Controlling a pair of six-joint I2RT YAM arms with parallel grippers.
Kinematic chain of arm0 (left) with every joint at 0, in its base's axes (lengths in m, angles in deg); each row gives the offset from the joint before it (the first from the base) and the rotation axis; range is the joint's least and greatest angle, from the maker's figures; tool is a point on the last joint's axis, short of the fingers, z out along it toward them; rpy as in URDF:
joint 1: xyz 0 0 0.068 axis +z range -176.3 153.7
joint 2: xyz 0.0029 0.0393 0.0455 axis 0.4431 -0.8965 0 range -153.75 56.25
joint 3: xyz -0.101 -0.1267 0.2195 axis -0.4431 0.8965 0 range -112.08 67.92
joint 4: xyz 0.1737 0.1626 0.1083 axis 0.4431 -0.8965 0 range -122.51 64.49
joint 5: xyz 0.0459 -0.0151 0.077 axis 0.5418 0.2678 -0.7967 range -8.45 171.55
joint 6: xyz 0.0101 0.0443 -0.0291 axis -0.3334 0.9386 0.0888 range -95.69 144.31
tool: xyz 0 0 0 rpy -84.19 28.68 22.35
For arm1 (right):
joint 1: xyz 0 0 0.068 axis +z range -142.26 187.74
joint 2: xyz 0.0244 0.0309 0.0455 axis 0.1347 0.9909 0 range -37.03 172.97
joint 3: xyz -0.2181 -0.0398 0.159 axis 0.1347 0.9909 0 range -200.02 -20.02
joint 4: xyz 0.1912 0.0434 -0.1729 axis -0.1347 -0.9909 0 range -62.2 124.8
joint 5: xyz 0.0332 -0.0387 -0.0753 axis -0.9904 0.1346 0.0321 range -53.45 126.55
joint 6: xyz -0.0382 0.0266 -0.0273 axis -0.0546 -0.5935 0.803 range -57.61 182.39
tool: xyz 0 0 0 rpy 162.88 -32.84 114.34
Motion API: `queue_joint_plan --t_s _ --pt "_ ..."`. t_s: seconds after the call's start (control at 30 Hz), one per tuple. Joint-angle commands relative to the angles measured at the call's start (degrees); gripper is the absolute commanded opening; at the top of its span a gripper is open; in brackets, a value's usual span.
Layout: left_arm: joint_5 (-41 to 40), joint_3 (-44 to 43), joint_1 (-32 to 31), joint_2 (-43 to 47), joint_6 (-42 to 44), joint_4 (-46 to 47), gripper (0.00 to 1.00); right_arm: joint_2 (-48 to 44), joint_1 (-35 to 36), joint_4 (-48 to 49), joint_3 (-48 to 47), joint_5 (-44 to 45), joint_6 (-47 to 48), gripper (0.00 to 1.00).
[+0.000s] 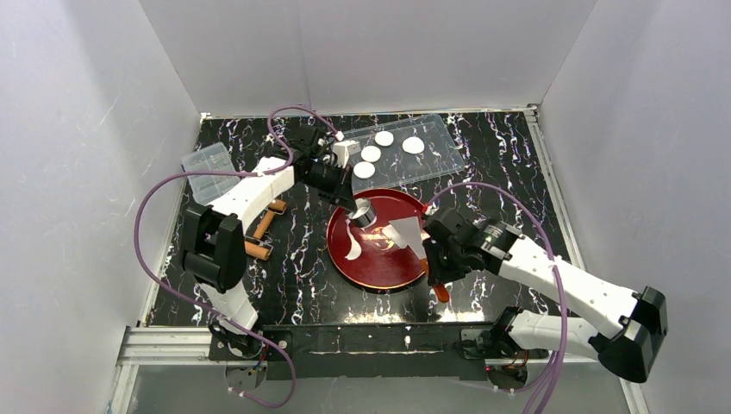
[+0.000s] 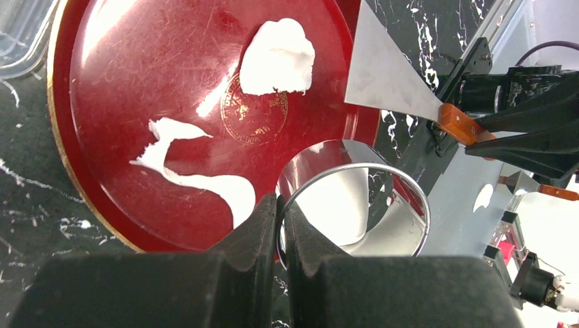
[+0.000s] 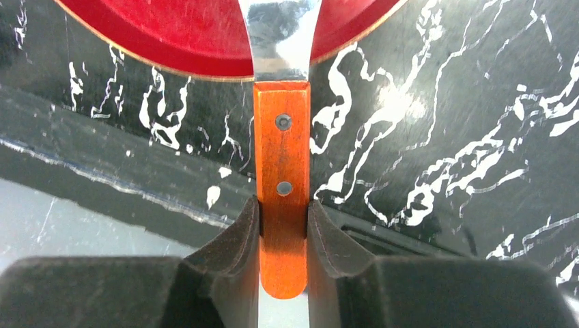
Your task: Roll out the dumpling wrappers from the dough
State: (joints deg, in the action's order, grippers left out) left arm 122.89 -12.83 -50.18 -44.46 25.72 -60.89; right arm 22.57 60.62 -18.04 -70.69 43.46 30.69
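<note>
- The left gripper (image 2: 280, 208) is pinched almost shut on the thin rim of a metal cutter ring (image 2: 355, 205). With so slim a hold, I'd worry the ring twists or slips if it's pressed down off-level.
- The right gripper (image 3: 282, 208) is clamped on the orange handle (image 3: 281, 130) of a scraper (image 2: 386, 68). A hard push on the blade could lever it round between the pads.
- Ring and blade hang near each other over the red plate (image 2: 109, 102), so the two tools could knock together.
- The dough (image 2: 276, 58) lies on the plate as a small patch beside the blade, with a ragged scrap (image 2: 198, 174) nearer the ring. Being soft, it may stick to the metal and lift away.
- Four round wrappers (image 1: 384, 138) sit in the clear tray (image 1: 440, 142) beyond the plate, well apart from both tools.
- The left arm reaches forward and inward to the plate's far-left part, wrist tipped down. The right arm comes in low from the right, with its gripper at the plate's near-right rim.
</note>
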Motion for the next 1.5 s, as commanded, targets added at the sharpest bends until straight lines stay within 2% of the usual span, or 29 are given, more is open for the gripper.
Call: queue_joint_plan --t_s 0.0,0.2,0.43,0.63,1.07,1.47 --pt "1.1 -0.9 2.4 6.9 -0.1 -3.1 0.00 3.8 0.0 -14.1 -8.9 -3.8 -2.7 0.01" --pt "0.3 -1.1 4.6 9.5 -0.4 -3.9 0.00 10.7 3.2 -18.2 -14.7 -10.1 1.3 0.01" --pt "1.8 -1.4 9.0 12.1 -1.0 -4.5 0.00 21.7 9.6 -23.5 -21.4 -11.0 3.4 0.01" --pt "2.2 -1.4 12.5 14.4 -0.8 -4.1 0.00 28.4 11.4 -26.7 -27.3 -7.8 4.6 0.01" --pt "2.2 -2.4 15.2 15.3 0.1 -4.9 0.00 39.5 12.6 -24.6 -32.6 -7.3 8.8 0.01" --pt "2.3 -2.5 15.9 15.7 0.0 -4.7 0.00 49.5 10.2 -19.7 -40.6 0.6 9.3 0.01"
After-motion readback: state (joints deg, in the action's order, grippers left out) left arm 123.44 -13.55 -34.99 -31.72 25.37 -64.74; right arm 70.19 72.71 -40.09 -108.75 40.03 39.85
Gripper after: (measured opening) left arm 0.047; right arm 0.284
